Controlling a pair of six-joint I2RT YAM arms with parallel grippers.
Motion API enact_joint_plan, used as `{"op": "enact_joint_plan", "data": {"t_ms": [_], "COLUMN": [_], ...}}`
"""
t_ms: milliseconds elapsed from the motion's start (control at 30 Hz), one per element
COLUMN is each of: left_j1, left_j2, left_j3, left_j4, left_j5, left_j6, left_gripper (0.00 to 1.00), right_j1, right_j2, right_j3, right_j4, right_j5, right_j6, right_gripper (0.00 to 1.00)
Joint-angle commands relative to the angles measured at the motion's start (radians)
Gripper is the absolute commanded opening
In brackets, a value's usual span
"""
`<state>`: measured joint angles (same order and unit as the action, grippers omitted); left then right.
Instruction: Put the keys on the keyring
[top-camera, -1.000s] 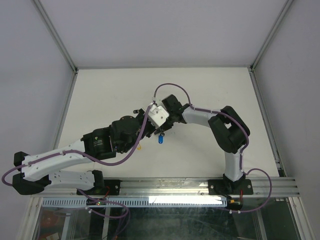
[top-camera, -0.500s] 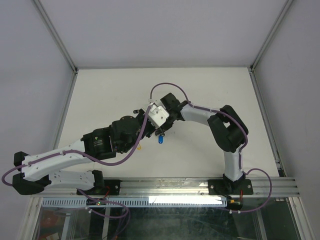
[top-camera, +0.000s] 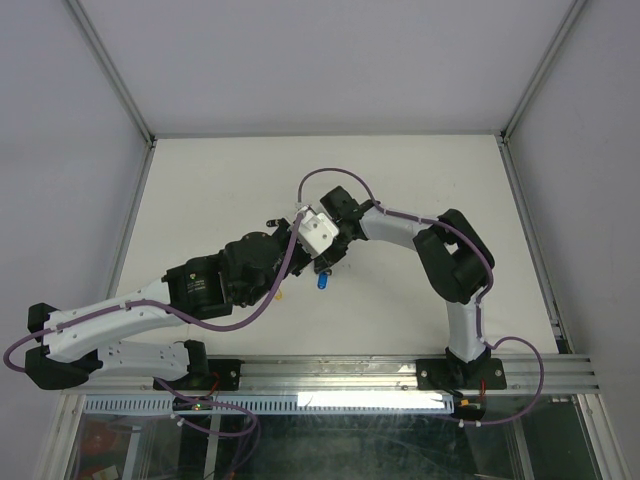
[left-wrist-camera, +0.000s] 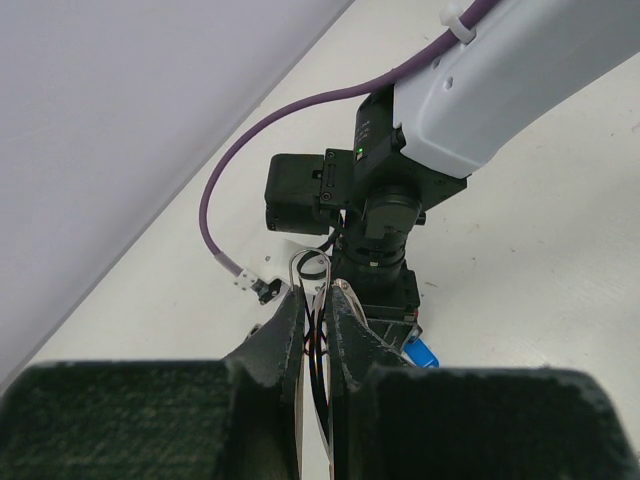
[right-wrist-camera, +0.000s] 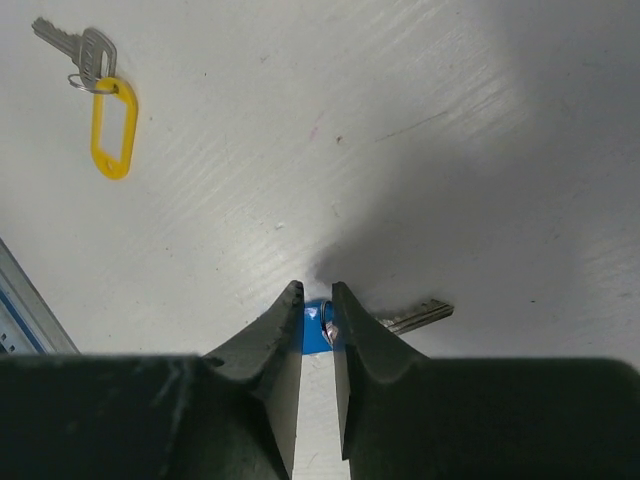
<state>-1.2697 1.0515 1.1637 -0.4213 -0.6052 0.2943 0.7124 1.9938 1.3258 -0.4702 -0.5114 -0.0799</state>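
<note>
My left gripper is shut on the thin silver keyring, whose wire loop pokes out past the fingertips; any keys on it are hidden. In the top view this gripper sits right beside the right wrist. The blue-headed key lies low over the table, its blade pointing right. My right gripper is part open around its blue head, and the same key shows just below that gripper. The yellow-tagged key lies flat on the table, apart from both grippers.
The right arm's wrist and camera block fill the space just beyond the left fingertips. A purple cable loops past it. Grey walls close in the white table on three sides.
The right wrist has shifted slightly left and toward the back. The left arm and the blue key have hardly moved.
</note>
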Motion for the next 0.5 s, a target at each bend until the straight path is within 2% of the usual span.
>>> {"op": "enact_joint_plan", "data": {"t_ms": [0, 133, 300, 467], "left_j1": [-0.002, -0.001, -0.002, -0.001], "left_j2": [-0.009, -0.007, -0.003, -0.002], "left_j3": [0.012, 0.013, 0.014, 0.014], "left_j4": [0.035, 0.035, 0.035, 0.035], "left_j5": [-0.020, -0.022, -0.020, -0.018], "left_j6": [-0.008, -0.007, -0.006, -0.005], "left_gripper": [0.00, 0.00, 0.00, 0.00], "right_j1": [0.004, 0.002, 0.000, -0.011], "right_j2": [0.000, -0.011, -0.026, -0.038], "right_j3": [0.041, 0.041, 0.041, 0.035], "right_j4": [-0.007, -0.010, -0.012, -0.016], "right_j5": [-0.022, -0.023, -0.021, -0.022], "right_j6": [-0.024, -0.026, -0.031, -0.034], "right_gripper": [0.18, 0.14, 0.24, 0.28]}}
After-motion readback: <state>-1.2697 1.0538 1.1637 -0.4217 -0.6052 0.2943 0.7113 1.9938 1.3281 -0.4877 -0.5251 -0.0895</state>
